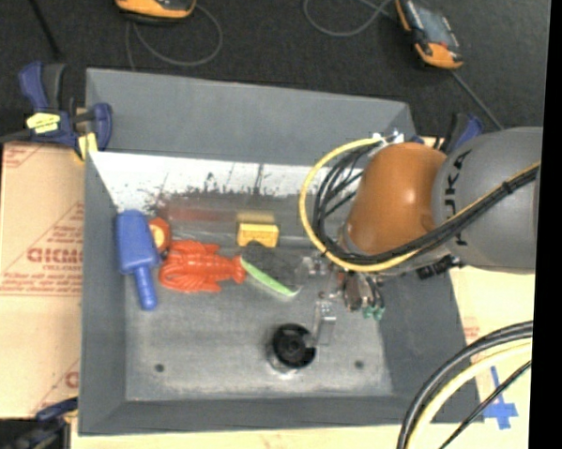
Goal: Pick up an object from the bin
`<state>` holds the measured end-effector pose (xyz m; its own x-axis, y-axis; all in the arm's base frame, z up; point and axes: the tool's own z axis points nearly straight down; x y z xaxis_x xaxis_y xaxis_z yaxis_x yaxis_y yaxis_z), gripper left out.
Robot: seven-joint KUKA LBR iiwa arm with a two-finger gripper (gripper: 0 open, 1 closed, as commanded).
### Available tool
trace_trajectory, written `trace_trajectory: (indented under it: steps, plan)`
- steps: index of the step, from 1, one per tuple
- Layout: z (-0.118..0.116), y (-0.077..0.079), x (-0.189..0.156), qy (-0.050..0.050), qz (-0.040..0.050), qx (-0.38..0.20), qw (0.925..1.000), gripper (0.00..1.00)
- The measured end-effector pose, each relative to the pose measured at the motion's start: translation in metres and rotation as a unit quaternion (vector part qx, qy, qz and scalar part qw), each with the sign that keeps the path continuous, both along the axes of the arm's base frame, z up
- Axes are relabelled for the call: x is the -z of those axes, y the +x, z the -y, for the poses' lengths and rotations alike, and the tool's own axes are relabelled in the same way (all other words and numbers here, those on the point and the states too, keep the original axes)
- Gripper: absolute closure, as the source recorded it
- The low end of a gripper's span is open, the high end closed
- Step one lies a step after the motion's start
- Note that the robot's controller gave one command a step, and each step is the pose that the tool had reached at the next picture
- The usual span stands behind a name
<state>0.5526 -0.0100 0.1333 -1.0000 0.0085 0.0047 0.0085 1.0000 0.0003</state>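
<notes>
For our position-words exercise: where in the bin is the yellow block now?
In the camera view, the yellow block lies mid-bin by the back wall, behind the green strip and orange toy, left of the gripper.

We see the gripper (326, 315) low in the right half of the grey metal bin (225, 399), just beside a black round cap-like thing (291, 346) on the floor; we cannot tell whether they touch. Left of the gripper lies a thin green strip (269, 280), its far end near an orange-red toy lobster (199, 267). A blue plastic piece with a stubby handle (135, 255) lies against the lobster's left side, and a small yellow block (258, 234) sits by the back wall.
</notes>
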Motion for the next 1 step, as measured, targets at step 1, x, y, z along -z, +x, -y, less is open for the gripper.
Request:
trace_trajectory:
  steps: [1]
  plan:
    - [0.0001, 0.0018, -0.0048, 0.000, 0.0040, 0.000, 1.0000, 0.00]
